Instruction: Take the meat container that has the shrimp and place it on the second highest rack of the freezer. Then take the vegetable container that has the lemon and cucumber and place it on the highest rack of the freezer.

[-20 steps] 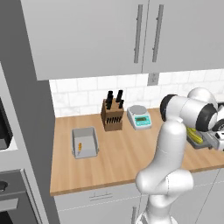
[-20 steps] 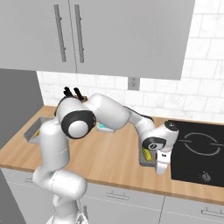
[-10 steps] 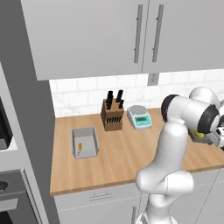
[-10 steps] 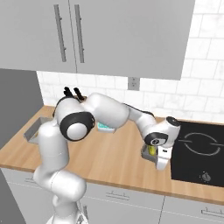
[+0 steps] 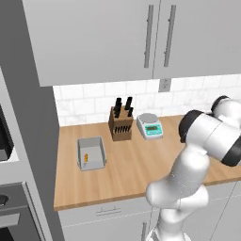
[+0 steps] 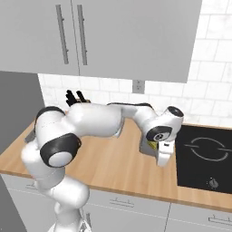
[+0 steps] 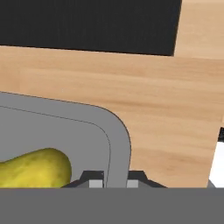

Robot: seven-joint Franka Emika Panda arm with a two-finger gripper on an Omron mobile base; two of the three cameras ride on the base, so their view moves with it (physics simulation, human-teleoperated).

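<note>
gripper point(image 7: 114, 183): clamped on vegetable container point(image 7: 114, 144) wall | vegetable container: just left of black cooktop point(image 6: 205, 158), cucumber point(image 7: 35, 168) inside | meat container point(image 5: 91, 153): far left of cooktop, by knife block point(image 5: 120, 125)

**Wooden counter and what sits on it**

The wooden counter point(image 5: 136, 164) runs below the tiled wall. On it rest the meat container point(image 5: 91, 153), a knife block point(image 5: 120, 124) and a scale point(image 5: 150, 125) near the wall, the vegetable container point(image 7: 114, 140), and a black cooktop point(image 6: 204, 163) beside that.
</note>
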